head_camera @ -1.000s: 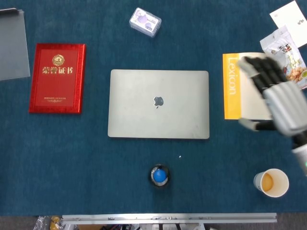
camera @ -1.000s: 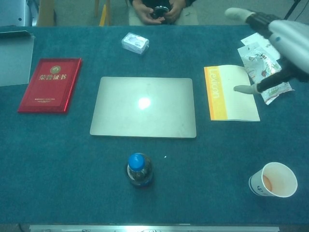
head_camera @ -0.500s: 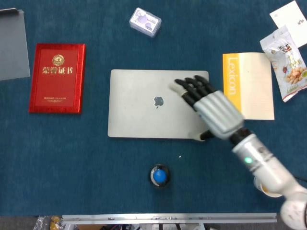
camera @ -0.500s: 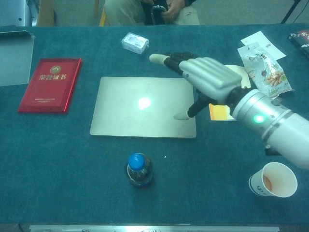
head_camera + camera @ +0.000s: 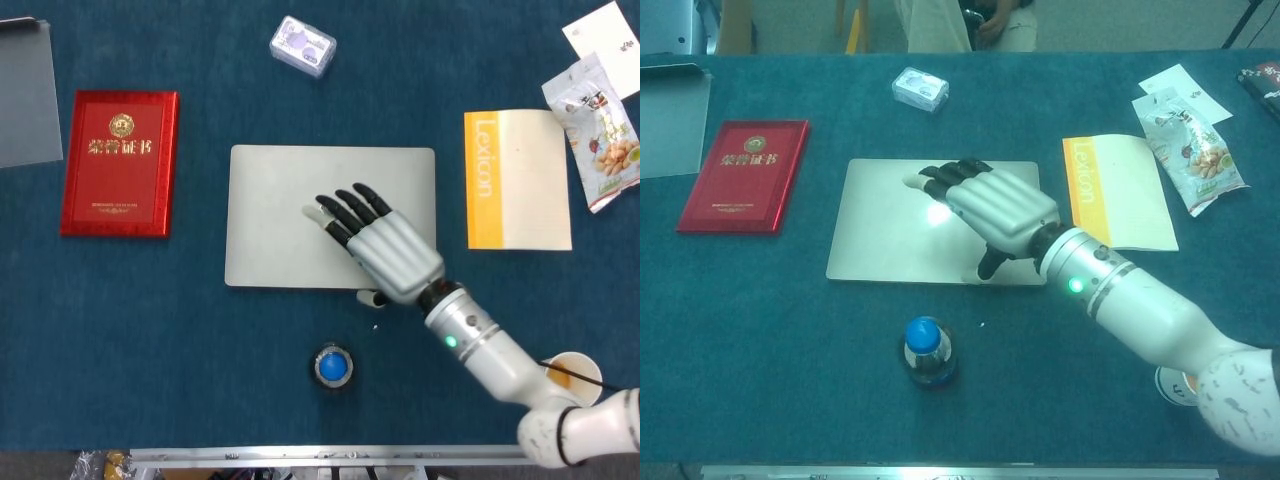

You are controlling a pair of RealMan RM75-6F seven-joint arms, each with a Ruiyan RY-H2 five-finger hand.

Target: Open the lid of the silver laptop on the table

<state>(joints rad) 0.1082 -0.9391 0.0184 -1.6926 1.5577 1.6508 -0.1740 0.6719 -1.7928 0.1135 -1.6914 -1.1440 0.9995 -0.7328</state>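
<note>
The silver laptop [image 5: 280, 215] [image 5: 890, 225] lies closed and flat in the middle of the blue table. My right hand [image 5: 378, 245] [image 5: 985, 205] hovers palm down over the lid's right half, fingers stretched apart toward the far left. Its thumb [image 5: 370, 297] [image 5: 988, 266] points down at the laptop's near edge; whether it touches the edge is unclear. The hand holds nothing. My left hand shows in neither view.
A blue-capped bottle [image 5: 332, 367] [image 5: 930, 352] stands just in front of the laptop. A red certificate folder [image 5: 120, 162] lies to the left, a yellow Lexicon book [image 5: 516, 180] to the right, a snack bag [image 5: 596, 125] beyond it, a paper cup [image 5: 575, 372] at near right, a small box [image 5: 303, 45] behind.
My right hand has swept left from above the Lexicon book, across the laptop's right edge, to over the lid, with the thumb now at the near edge. The laptop has not moved.
</note>
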